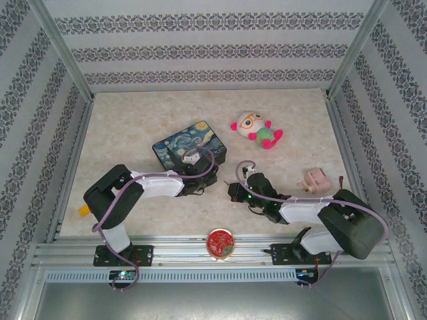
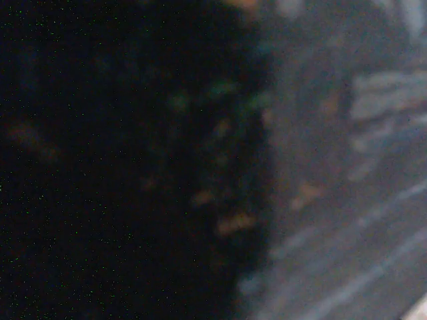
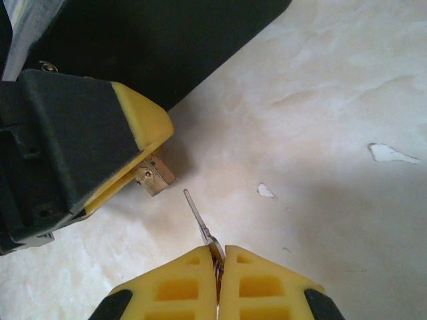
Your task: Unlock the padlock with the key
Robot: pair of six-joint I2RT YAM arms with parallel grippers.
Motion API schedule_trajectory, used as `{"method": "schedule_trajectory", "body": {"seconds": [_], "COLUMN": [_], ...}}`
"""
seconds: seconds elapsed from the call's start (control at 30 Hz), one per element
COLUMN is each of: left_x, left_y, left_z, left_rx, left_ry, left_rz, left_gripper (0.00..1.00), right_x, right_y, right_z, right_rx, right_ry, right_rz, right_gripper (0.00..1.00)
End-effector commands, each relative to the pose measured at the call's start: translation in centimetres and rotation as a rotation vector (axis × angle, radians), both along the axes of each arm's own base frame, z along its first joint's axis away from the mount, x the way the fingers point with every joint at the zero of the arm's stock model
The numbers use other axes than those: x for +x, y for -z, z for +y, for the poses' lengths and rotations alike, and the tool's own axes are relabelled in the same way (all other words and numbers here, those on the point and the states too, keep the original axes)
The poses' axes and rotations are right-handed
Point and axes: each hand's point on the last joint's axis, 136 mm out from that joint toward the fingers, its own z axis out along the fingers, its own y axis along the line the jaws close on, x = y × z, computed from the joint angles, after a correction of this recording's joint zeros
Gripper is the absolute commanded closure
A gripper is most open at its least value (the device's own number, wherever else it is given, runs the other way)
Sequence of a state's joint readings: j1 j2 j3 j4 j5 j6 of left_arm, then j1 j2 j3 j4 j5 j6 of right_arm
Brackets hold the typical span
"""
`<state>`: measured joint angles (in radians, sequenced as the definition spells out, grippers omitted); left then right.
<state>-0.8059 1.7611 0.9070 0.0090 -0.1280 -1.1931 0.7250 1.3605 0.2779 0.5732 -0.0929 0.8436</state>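
Observation:
The padlock [image 3: 154,175], a tiny brass block, pokes out from between the yellow pads of my left gripper [image 3: 148,159], which is shut on it just above the table. Its keyhole end faces the right gripper. My right gripper [image 3: 218,251] is shut on the key [image 3: 197,215]. The key's thin silvery blade points up and left at the padlock and stops a short gap from it. In the top view the left gripper [image 1: 200,176] hangs at the near edge of the starry tin box, and the right gripper [image 1: 235,191] is close on its right. The left wrist view is dark and blurred.
The dark starry-night tin box [image 1: 189,145] lies just behind the left gripper. A plush toy [image 1: 257,130] lies at the back right and a pink object [image 1: 313,181] at the right. A red round thing [image 1: 220,243] rests on the front rail. Patterned walls enclose the table [image 1: 133,127].

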Motion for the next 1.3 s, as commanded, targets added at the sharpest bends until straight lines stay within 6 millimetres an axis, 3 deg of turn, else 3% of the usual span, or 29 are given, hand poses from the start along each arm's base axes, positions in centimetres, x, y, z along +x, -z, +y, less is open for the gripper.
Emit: {"method": "schedule_trajectory", "body": {"seconds": [0.0, 0.63, 1.27], "left_x": [0.3, 0.8, 0.4], "left_y": [-1.1, -0.3, -0.1], "left_z": [-3.0, -2.9, -3.1], "left_rx": [-0.149, -0.304, -0.328], "left_ry": [0.002, -0.077, -0.05], "left_rz": [-0.016, 0.009, 0.014], "left_gripper": [0.74, 0.74, 0.75], "right_x": [0.5, 0.9, 2.0], "right_y": [-0.8, 0.0, 0.5], "right_z": [-0.1, 2.8, 2.5], "right_rx": [0.028, 0.07, 0.086], "right_ry": [0.041, -0.013, 0.04], "right_rz": [-0.044, -0.051, -0.056], "right_gripper": [1.0, 1.0, 1.0]}}
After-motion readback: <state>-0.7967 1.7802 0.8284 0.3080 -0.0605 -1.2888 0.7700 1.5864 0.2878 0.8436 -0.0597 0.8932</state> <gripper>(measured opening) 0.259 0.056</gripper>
